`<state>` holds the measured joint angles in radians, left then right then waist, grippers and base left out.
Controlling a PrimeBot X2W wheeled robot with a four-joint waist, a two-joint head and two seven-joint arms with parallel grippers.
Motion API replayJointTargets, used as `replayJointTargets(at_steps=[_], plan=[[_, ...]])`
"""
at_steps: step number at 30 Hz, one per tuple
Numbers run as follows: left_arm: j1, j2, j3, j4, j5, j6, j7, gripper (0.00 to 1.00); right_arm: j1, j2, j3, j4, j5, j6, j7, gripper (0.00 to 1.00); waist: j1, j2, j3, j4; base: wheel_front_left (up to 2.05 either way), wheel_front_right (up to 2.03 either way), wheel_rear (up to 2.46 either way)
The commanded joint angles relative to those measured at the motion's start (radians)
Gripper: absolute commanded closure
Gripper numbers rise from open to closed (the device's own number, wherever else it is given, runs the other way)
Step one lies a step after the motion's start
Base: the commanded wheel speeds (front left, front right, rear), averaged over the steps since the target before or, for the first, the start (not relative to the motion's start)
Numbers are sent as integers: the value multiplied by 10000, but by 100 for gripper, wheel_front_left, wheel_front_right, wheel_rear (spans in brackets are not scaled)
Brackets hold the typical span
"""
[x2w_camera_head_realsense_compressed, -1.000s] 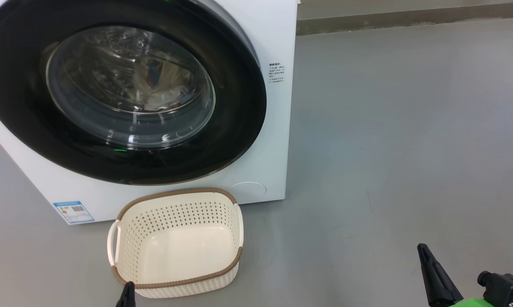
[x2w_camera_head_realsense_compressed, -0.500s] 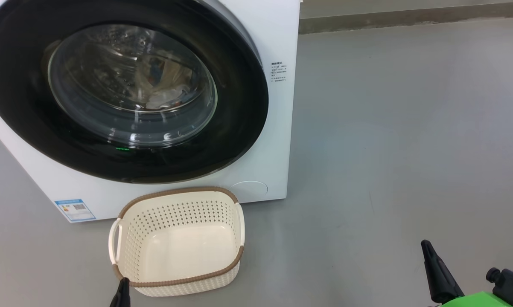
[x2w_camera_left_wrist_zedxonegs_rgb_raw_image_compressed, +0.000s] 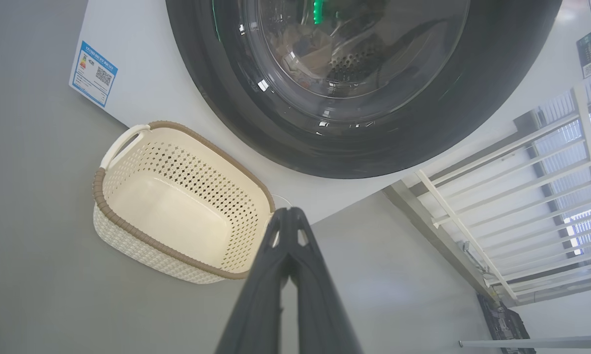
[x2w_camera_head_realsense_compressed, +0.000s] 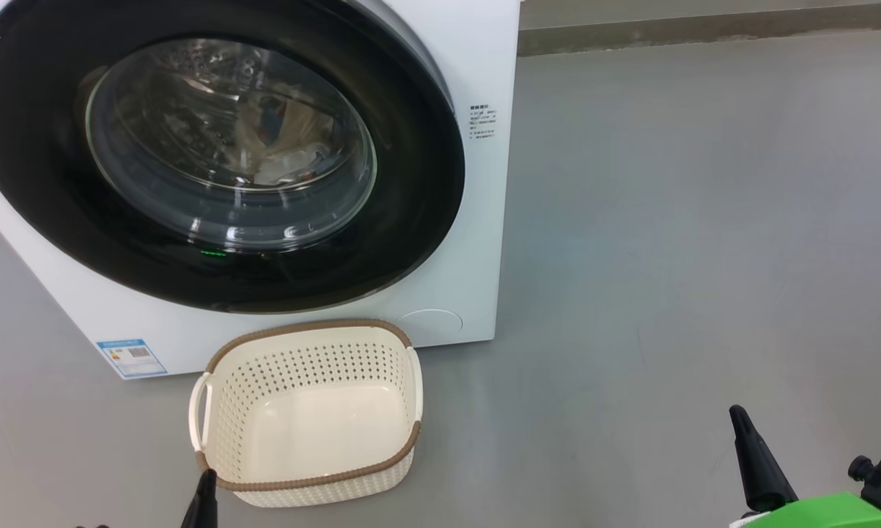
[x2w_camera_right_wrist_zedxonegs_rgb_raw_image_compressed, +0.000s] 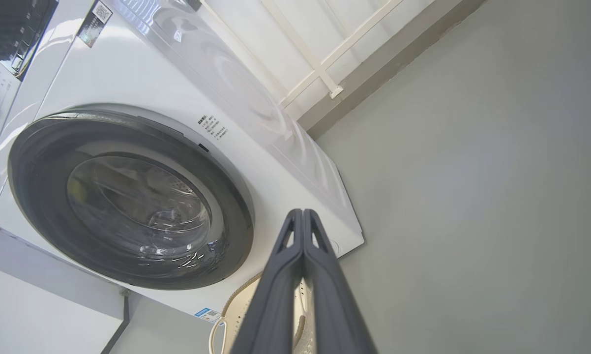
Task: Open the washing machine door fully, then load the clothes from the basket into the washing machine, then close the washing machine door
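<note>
Supporting surface: smooth grey floor (x2w_camera_head_realsense_compressed: 668, 257), bare around the right pincer (x2w_camera_head_realsense_compressed: 737, 414); a dark skirting strip (x2w_camera_head_realsense_compressed: 704, 29) bounds it far beyond that pincer.
Room: white railing bars (x2w_camera_left_wrist_zedxonegs_rgb_raw_image_compressed: 497, 196) rise to the right of the left pincer (x2w_camera_left_wrist_zedxonegs_rgb_raw_image_compressed: 288, 212) in its wrist view.
Cut off: the top and left of the washing machine (x2w_camera_head_realsense_compressed: 484, 242) run out of the head view, where the left pincer shows as a tip only.
Hard to read: the clothes (x2w_camera_head_realsense_compressed: 286, 165) are a pale heap with a bluish patch behind reflecting glass; their print cannot be told.
Washing machine door (x2w_camera_head_realsense_compressed: 418, 169): wide glossy black rim, bulging clear window, lying shut against the white front, beyond and above the left pincer.
Basket (x2w_camera_head_realsense_compressed: 316, 482): cream, perforated, brown rim, bare bottom showing; on the floor just ahead of the left pincer, close before the machine's foot.
Sticker (x2w_camera_head_realsense_compressed: 131, 357): blue, low on the front, left of the basket.
Pincers: both clenched, fingers pressed together, grasping nothing; the right one is well apart from the basket.
</note>
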<state>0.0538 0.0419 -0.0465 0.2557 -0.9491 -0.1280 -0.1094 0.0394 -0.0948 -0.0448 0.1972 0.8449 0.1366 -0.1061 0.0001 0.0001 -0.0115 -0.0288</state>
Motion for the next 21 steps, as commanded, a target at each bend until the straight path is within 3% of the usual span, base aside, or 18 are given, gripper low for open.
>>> replayJointTargets(at_steps=[1, 21], plan=[[-492, 167, 249, -194, -220, -12, 47, 100, -402, -51, 56, -196, 294, -26, 36, 100, -1, -1, 2, 4, 0, 0, 0], [-816, 207, 559, -172, -2174, -16, 618, 100, -711, 45, -95, -2, 2516, -36, 617, 100, -1, -1, 45, 88, 0, 0, 0]])
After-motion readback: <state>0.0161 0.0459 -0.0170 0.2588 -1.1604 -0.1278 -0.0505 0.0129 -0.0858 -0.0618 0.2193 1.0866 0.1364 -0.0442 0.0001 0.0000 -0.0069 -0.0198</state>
